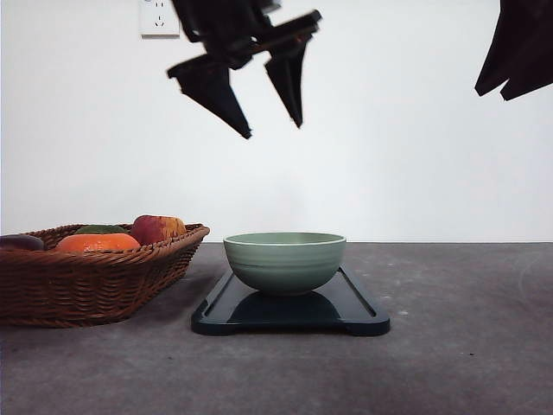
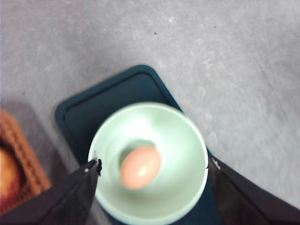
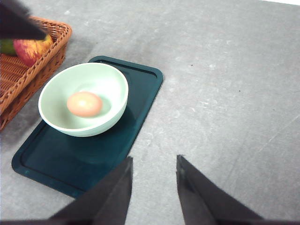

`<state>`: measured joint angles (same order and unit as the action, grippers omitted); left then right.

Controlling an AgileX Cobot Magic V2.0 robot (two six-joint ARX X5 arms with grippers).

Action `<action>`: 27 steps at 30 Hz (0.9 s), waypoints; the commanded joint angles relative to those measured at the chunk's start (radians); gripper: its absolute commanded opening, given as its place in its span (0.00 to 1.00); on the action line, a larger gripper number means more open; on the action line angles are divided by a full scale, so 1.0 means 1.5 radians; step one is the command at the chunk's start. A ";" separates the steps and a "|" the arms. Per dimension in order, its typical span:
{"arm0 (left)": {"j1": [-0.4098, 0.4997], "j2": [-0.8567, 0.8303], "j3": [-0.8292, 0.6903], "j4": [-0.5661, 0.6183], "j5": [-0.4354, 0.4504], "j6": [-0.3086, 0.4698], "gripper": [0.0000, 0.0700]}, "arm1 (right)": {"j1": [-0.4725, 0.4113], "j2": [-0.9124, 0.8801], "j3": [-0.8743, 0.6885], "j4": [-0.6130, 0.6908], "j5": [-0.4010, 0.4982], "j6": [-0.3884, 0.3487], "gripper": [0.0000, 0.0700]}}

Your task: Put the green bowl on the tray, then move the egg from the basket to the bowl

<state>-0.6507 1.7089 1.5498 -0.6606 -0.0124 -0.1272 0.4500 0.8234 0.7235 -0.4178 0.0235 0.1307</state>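
a: where's the egg (image 3: 84, 103)?
b: in the green bowl (image 1: 284, 261) on the tray (image 1: 359, 309). my left gripper (image 1: 259, 108) hangs wide open, empty. only pulling clear looks left.

- the green bowl (image 1: 284, 261) looked like glazed ceramic — smooth, faintly ribbed outside, with a soft sheen.
- the tray (image 3: 140, 101) was dark, glossy and smooth.
- the basket (image 1: 95, 281) was brown woven wicker, rough, with a braided rim.
- the egg (image 3: 84, 104) had a smooth, slightly shiny shell.
- the table (image 1: 467, 346) was grey, matt, mottled like stone.
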 commanded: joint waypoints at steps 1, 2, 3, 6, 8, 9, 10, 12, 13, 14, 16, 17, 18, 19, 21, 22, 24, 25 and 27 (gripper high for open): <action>-0.002 -0.023 -0.046 0.022 -0.005 -0.015 0.67 | 0.004 0.004 0.002 0.002 0.002 -0.005 0.25; -0.002 -0.046 -0.077 0.035 -0.006 -0.020 0.67 | 0.004 0.004 0.002 0.001 0.002 -0.005 0.25; -0.001 -0.069 -0.107 0.047 -0.006 -0.026 0.67 | 0.004 0.004 0.002 0.000 0.002 -0.005 0.25; 0.007 -0.139 -0.192 0.071 -0.010 -0.042 0.67 | 0.004 0.004 0.002 -0.004 0.001 -0.006 0.25; 0.013 -0.187 -0.247 0.082 -0.014 -0.054 0.67 | 0.004 0.004 0.002 -0.007 0.002 -0.006 0.25; 0.017 -0.210 -0.273 0.088 -0.016 -0.060 0.67 | 0.004 0.004 0.002 -0.008 0.001 -0.006 0.25; 0.022 -0.236 -0.300 0.093 -0.017 -0.067 0.67 | 0.004 0.004 0.002 -0.010 0.001 -0.006 0.25; 0.033 -0.284 -0.348 0.099 -0.020 -0.078 0.67 | 0.004 0.004 0.002 -0.012 -0.001 -0.006 0.25; 0.039 -0.309 -0.371 0.102 -0.022 -0.084 0.67 | 0.004 0.004 0.002 -0.014 -0.001 -0.006 0.25; 0.045 -0.333 -0.391 0.103 -0.025 -0.087 0.67 | 0.004 0.004 0.002 -0.016 -0.002 -0.006 0.25; 0.057 -0.381 -0.428 0.102 -0.031 -0.090 0.67 | 0.004 0.004 0.002 -0.021 -0.012 -0.008 0.25; 0.063 -0.404 -0.443 0.102 -0.033 -0.093 0.67 | 0.004 0.004 0.002 -0.024 -0.017 -0.009 0.25; 0.068 -0.426 -0.458 0.101 -0.033 -0.095 0.67 | 0.004 0.004 0.002 -0.027 -0.022 -0.009 0.25; 0.074 -0.449 -0.471 0.101 -0.034 -0.098 0.67 | 0.004 0.004 0.002 -0.030 -0.028 -0.010 0.25; 0.085 -0.490 -0.496 0.101 -0.036 -0.102 0.67 | 0.004 0.004 0.002 -0.034 -0.033 -0.010 0.25; 0.090 -0.509 -0.508 0.099 -0.040 -0.107 0.67 | 0.004 0.004 0.002 -0.036 -0.033 -0.010 0.25; 0.100 -0.541 -0.528 0.093 -0.050 -0.116 0.67 | 0.004 0.004 0.002 -0.037 -0.033 -0.010 0.25; 0.106 -0.556 -0.538 0.088 -0.052 -0.117 0.67 | 0.004 0.004 0.002 -0.037 -0.033 -0.010 0.25; 0.116 -0.580 -0.553 0.075 -0.060 -0.121 0.67 | 0.004 0.004 0.002 -0.037 -0.033 -0.010 0.25</action>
<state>-0.4750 0.8367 0.7201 -0.5522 -0.0967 -0.2920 0.4500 0.8234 0.7235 -0.4789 -0.0254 0.1268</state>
